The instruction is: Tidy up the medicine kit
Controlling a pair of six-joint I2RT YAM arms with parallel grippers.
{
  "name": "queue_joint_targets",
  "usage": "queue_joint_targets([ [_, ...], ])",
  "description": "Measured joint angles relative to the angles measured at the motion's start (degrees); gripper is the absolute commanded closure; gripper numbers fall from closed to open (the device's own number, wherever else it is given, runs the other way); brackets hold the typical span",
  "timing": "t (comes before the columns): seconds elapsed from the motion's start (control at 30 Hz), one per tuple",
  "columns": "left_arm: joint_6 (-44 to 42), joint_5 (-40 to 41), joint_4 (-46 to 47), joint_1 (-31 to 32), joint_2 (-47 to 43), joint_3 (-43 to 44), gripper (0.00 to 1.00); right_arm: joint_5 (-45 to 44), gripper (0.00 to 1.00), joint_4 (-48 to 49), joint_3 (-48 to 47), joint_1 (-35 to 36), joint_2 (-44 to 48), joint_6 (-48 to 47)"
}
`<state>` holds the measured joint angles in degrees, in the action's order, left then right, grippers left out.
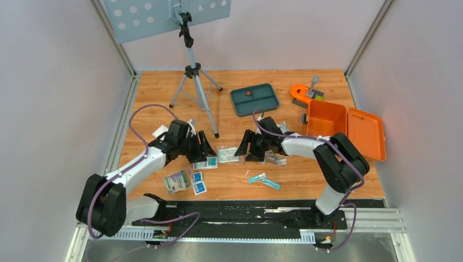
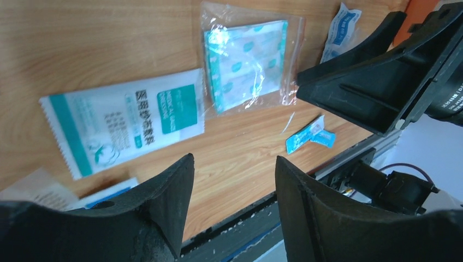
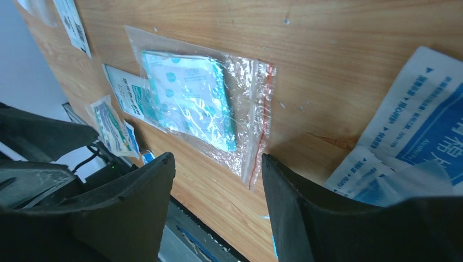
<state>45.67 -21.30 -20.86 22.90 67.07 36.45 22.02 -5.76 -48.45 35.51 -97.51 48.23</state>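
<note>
A clear zip bag of teal pads (image 1: 227, 154) lies on the wood table between my two grippers. It shows in the left wrist view (image 2: 248, 63) and the right wrist view (image 3: 196, 103). A white and teal gauze packet (image 1: 206, 163) (image 2: 125, 120) lies next to it on the left. My left gripper (image 1: 205, 146) (image 2: 235, 164) is open and empty, low over the table just left of the bag. My right gripper (image 1: 243, 148) (image 3: 217, 164) is open and empty just right of it. Blue and white packets (image 1: 275, 159) (image 3: 415, 136) lie under the right wrist. The orange kit box (image 1: 344, 128) stands open at the right.
A teal tray (image 1: 254, 99) sits at the back centre, and an orange tool (image 1: 303, 94) lies behind the box. A tripod (image 1: 194, 76) stands at the back left. Small packets (image 1: 177, 181), blue squares (image 1: 197, 183) and teal sachets (image 1: 265, 180) (image 2: 310, 135) lie near the front edge.
</note>
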Motion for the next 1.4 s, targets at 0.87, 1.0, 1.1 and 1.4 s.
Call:
queue_joint_targets([
  [0.87,2.0,-1.1,19.9,2.4,22.6,0.7,0.76,4.7,0.40,12.7,6.5,-2.4,-0.6,8.6],
  [1.0,2.0,-1.0,19.8,2.5,23.6,1.7,0.76,5.9,0.41,16.1,7.3,-2.4,-1.4,10.1],
  [1.1,2.0,-1.0,19.6,2.5,24.2,2.3,0.76,6.1,0.47,18.1,8.2,-2.5,-1.5,11.0],
  [1.4,1.7,-0.7,18.5,2.5,24.6,3.2,0.76,4.2,0.70,19.3,10.1,-2.5,-1.5,13.3],
])
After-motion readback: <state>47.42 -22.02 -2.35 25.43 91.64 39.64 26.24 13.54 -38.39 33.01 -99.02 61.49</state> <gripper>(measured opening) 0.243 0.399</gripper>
